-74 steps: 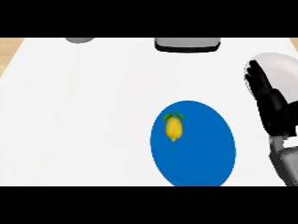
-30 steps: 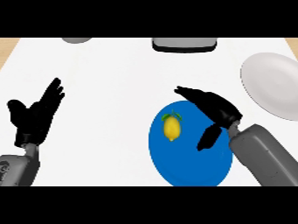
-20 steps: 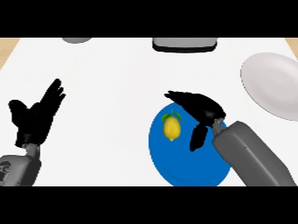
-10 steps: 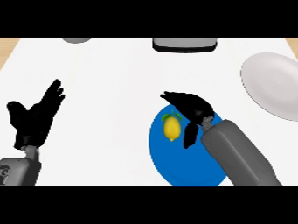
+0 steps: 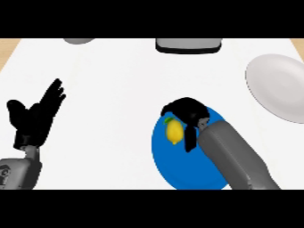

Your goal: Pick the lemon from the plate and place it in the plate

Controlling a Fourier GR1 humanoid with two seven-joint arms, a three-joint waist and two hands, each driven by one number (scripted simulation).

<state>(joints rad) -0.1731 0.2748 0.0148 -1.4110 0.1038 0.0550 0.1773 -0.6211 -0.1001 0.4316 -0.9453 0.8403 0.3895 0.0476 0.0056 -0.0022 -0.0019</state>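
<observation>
A yellow lemon [image 5: 174, 132] lies on the far left part of the blue plate [image 5: 180, 171] at the counter's lower middle. My right hand [image 5: 192, 115] arches over it. Its fingers bend past the lemon's far end and its thumb [image 5: 191, 140] hangs down along the lemon's right side. The lemon still shows almost whole and rests on the plate, and the hand is open. A white plate [image 5: 287, 87] sits at the right edge. My left hand [image 5: 34, 119] is open at the left, fingers up, away from both plates.
A grey-and-black box-like object [image 5: 187, 44] stands at the counter's back edge, and a grey rounded thing [image 5: 80, 40] lies at the back left. White countertop [image 5: 115, 80] stretches between my left hand and the blue plate.
My right hand came in from the right edge over the blue plate and has edged left until it arches around the lemon. My left hand came in from the left edge and now holds still.
</observation>
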